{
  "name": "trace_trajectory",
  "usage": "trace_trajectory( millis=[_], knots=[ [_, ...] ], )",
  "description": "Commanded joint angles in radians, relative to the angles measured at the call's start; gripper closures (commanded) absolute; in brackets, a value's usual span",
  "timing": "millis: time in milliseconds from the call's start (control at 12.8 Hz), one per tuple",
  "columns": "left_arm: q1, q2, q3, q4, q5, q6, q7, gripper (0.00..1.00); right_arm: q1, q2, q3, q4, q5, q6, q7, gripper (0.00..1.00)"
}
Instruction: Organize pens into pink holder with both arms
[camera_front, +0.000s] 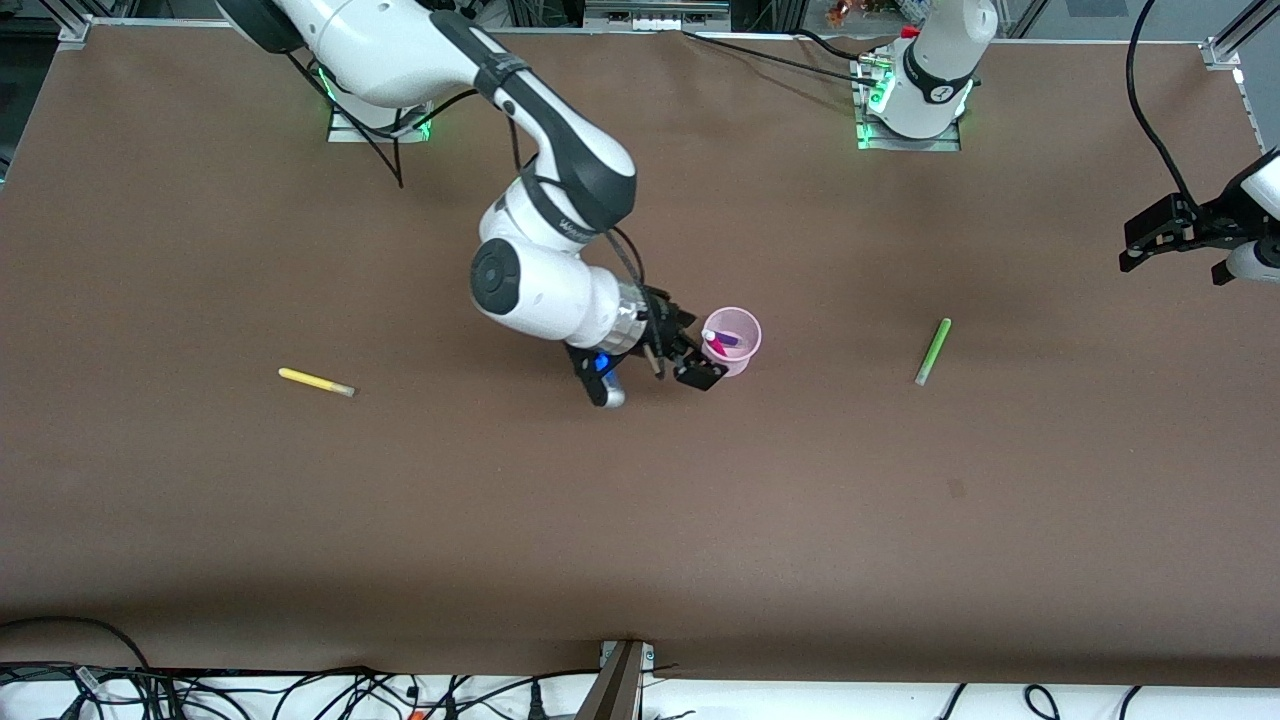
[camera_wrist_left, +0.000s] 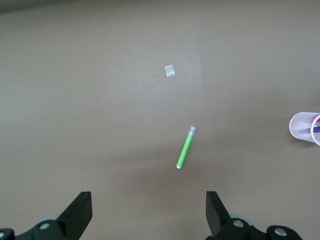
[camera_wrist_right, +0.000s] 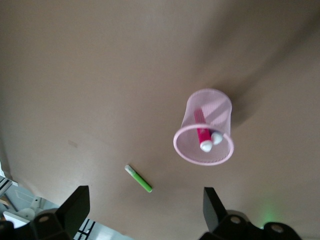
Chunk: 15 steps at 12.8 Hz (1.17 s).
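Note:
The pink holder (camera_front: 733, 341) stands upright mid-table with the magenta-pink pen (camera_front: 714, 346) and the dark purple pen (camera_front: 729, 339) in it. My right gripper (camera_front: 690, 350) hangs open and empty just beside the holder, toward the right arm's end. The right wrist view shows the holder (camera_wrist_right: 205, 128), the magenta pen (camera_wrist_right: 202, 131) and a second pale tip in it. The light green pen (camera_front: 933, 352) lies flat toward the left arm's end. The yellow pen (camera_front: 316, 382) lies flat toward the right arm's end. My left gripper (camera_front: 1172, 258) is open and empty, up over the table's left-arm end. Its wrist view shows the green pen (camera_wrist_left: 185, 147).
A small pale patch (camera_wrist_left: 170, 71) sits on the brown table near the green pen. The right arm's elbow and wrist (camera_front: 540, 280) loom over the table's middle. Cables run along the table edge nearest the front camera (camera_front: 300, 690).

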Motion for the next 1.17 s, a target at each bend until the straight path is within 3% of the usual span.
trace_trajectory(
  millis=[0,235,470,627,783,1096],
  knots=[
    [-0.007,-0.012,0.004,-0.015,-0.014,0.017,-0.003,0.00,-0.043,-0.070,-0.023,-0.020,-0.038,-0.124,-0.131,0.00],
    [-0.010,-0.003,0.000,0.001,-0.014,0.011,-0.002,0.00,-0.046,-0.156,-0.099,-0.028,-0.137,-0.311,-0.307,0.00],
    [-0.013,0.000,0.000,0.006,-0.014,0.011,-0.002,0.00,-0.046,-0.288,-0.205,-0.109,-0.170,-0.496,-0.555,0.00],
    [-0.011,0.001,0.000,0.009,-0.012,0.010,0.000,0.00,-0.046,-0.415,-0.256,-0.233,-0.188,-0.528,-0.709,0.00],
    [-0.011,0.001,0.000,0.009,-0.014,0.008,-0.002,0.00,-0.046,-0.539,-0.288,-0.362,-0.266,-0.531,-0.865,0.00],
    [-0.013,0.001,0.000,0.011,-0.014,0.008,-0.002,0.00,-0.046,-0.704,-0.391,-0.509,-0.384,-0.559,-1.138,0.00]
  ],
)
